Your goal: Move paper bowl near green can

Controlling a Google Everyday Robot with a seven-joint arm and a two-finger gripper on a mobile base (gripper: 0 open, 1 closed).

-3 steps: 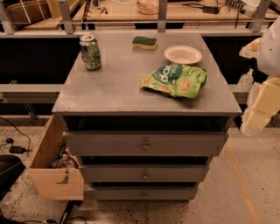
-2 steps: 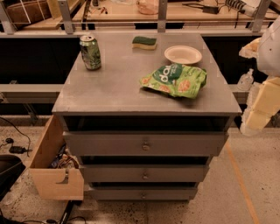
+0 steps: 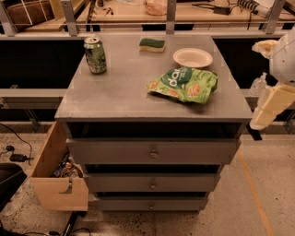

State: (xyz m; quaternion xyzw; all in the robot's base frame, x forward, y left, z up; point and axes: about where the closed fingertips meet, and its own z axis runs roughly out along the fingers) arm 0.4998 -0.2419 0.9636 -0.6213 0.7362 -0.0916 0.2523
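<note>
The paper bowl is off-white and shallow and sits upright at the back right of the grey cabinet top. The green can stands upright at the back left of the same top, well apart from the bowl. My gripper hangs off the right side of the cabinet, beyond its right edge and higher than the bowl, touching nothing.
A wide green snack bag lies just in front of the bowl. A green-and-yellow sponge lies at the back middle. The cabinet has drawers below. An open wooden box stands at its lower left. A workbench runs behind.
</note>
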